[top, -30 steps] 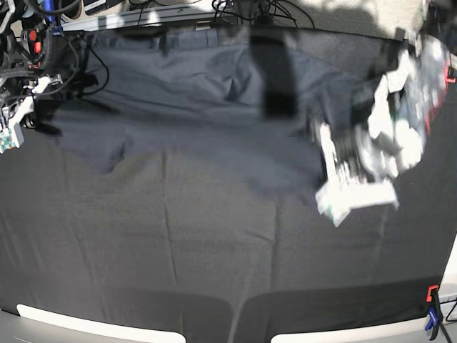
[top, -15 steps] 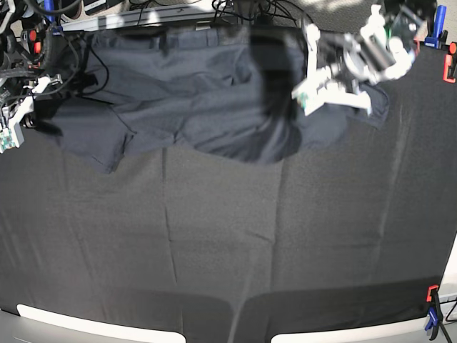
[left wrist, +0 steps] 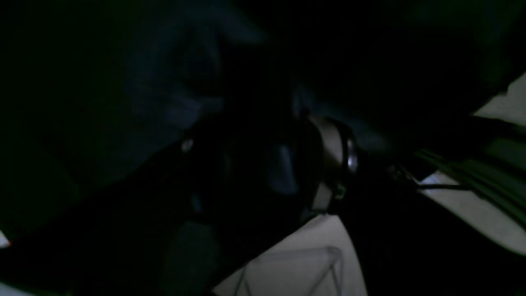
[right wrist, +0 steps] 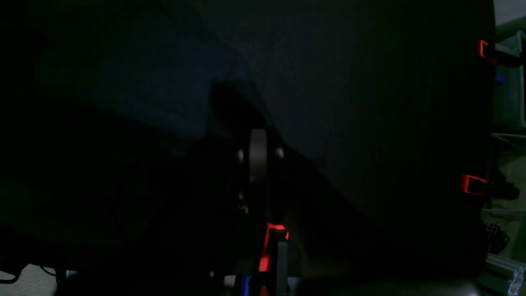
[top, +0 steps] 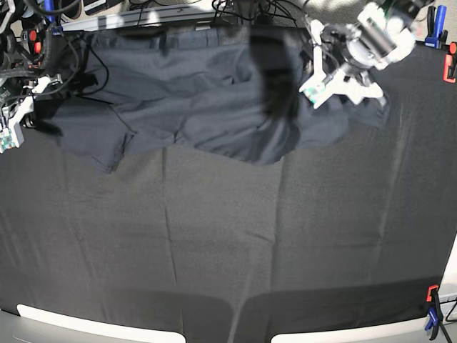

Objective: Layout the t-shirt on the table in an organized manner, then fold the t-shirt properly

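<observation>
1. Lying along the far edge of the table, the t-shirt is spread wide but rumpled, with one sleeve drooping at the far left and a curved hem bulging toward the near side; the cloth sits far back, leaving the near part of the table bare, so I judge the layout step is not finished.
2. Hovering over the shirt's far-right end, the left gripper has its white jaws spread and nothing pinched between them; its place above the right sleeve suggests it is there to place or tug that corner.
3. Resting at the far-left edge beside the left sleeve, the right gripper is apart from the fabric; its jaws are pressed together and hold nothing.
4. Both wrist views are too dark to show fabric detail; an orange-and-blue clamp pins the black covering at the near right corner, keeping it taut.
</observation>
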